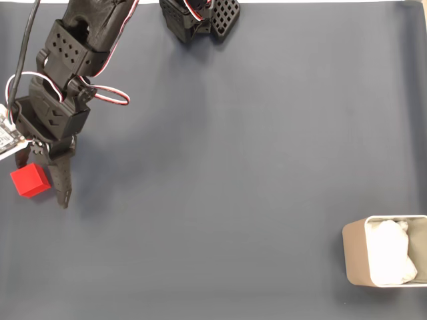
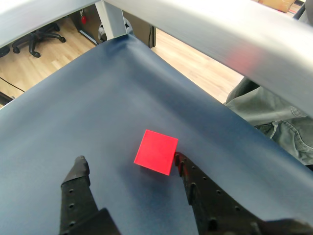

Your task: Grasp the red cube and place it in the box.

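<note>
Black gripper (image 2: 129,164) fingers spread wide, nothing held; red cube (image 2: 156,152) on dark blue mat (image 2: 98,107), seemingly touching the right fingertip in wrist view. Beige box (image 1: 385,259) well apart, lower right in fixed view. No legible writing.

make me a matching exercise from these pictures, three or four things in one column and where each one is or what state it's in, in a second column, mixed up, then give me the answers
Things:
1. red cube
2. box
3. gripper
4. dark blue mat

Places or states:
A. at the lower right corner of the fixed view, white padding inside
B. open, one finger tip right at the cube's edge in the wrist view
C. covering the table under everything
D. at the left edge of the fixed view, lying on the mat

Right pairs: 1-D, 2-A, 3-B, 4-C
</note>
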{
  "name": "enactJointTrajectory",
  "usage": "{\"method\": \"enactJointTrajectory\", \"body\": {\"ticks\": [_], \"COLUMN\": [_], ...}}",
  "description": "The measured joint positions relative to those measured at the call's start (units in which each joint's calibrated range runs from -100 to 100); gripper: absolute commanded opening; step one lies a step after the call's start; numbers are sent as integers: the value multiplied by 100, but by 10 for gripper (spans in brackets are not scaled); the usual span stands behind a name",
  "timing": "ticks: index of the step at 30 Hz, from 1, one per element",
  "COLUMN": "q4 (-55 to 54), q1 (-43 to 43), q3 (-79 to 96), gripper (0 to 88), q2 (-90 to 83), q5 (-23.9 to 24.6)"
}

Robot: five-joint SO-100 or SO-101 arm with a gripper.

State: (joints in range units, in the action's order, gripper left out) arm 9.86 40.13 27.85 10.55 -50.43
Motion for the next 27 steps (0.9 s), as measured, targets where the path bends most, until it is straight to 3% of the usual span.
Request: {"method": "enactJointTrajectory", "body": {"ticks": [27], "q4": [-573], "q1": [-252], "q3": [-199], "gripper": [393], "q2": [504], "q5": [88]}}
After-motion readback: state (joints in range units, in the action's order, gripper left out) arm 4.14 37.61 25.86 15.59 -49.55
